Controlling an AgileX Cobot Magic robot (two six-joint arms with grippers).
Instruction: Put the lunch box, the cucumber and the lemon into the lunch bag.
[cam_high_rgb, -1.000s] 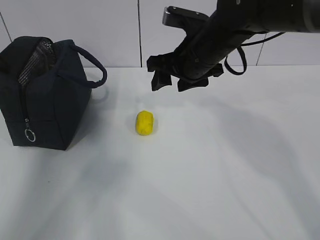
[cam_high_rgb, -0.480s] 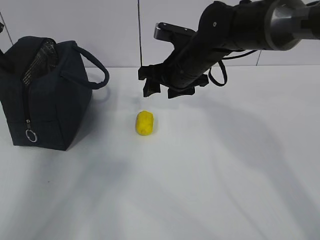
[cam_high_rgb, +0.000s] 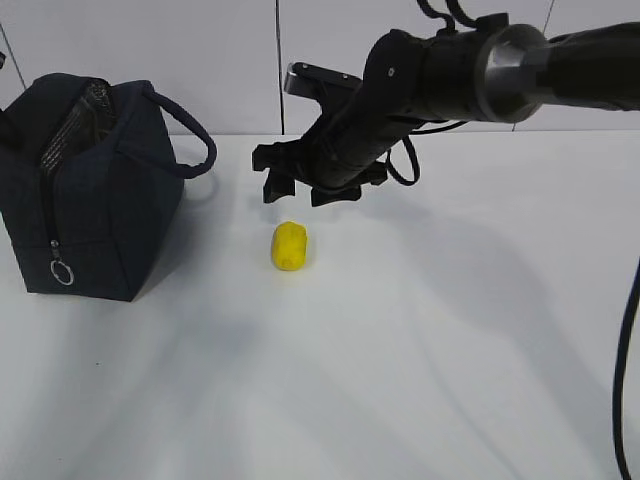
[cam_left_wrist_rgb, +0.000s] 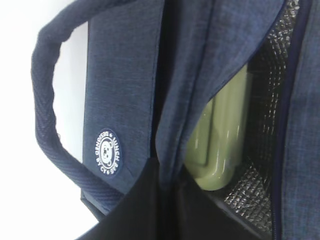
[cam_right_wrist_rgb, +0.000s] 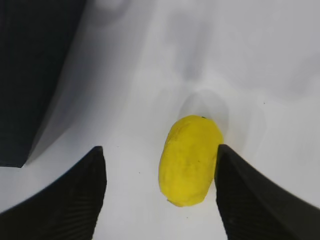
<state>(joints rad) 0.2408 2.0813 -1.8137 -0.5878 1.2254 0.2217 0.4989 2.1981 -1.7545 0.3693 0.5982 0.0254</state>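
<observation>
On the white table (cam_high_rgb: 450, 350), the navy lunch bag (cam_high_rgb: 90, 190) is the largest thing and the landmark for the rest: it stands upright at the far left, its top zipper parted, a silver ring pull (cam_high_rgb: 61, 272) hanging low on its near end and one loop handle (cam_high_rgb: 190, 140) arching toward the table's middle. Inside the bag, the left wrist view shows the sage-green lid of the lunch box (cam_left_wrist_rgb: 222, 135) standing on edge against the silvery lining (cam_left_wrist_rgb: 265, 100), with a round white-printed logo patch (cam_left_wrist_rgb: 107, 153) on the bag's outer wall beside a handle. Right of the bag, the right arm (cam_high_rgb: 480, 75) reaches across from the upper right, and its gripper (cam_high_rgb: 305, 190) hangs above the table with its jaws spread wide and nothing between them yet. Just below that claw, well apart from the bag on its right side, the yellow lemon (cam_high_rgb: 289, 245) lies on the tabletop; the right wrist view has the lemon (cam_right_wrist_rgb: 190, 160) between the two black fingers (cam_right_wrist_rgb: 75, 200), close to the right-hand one. The left gripper itself is only partly in view, closed right down; what it grips, if anything, I cannot tell. No cucumber can be made out.
</observation>
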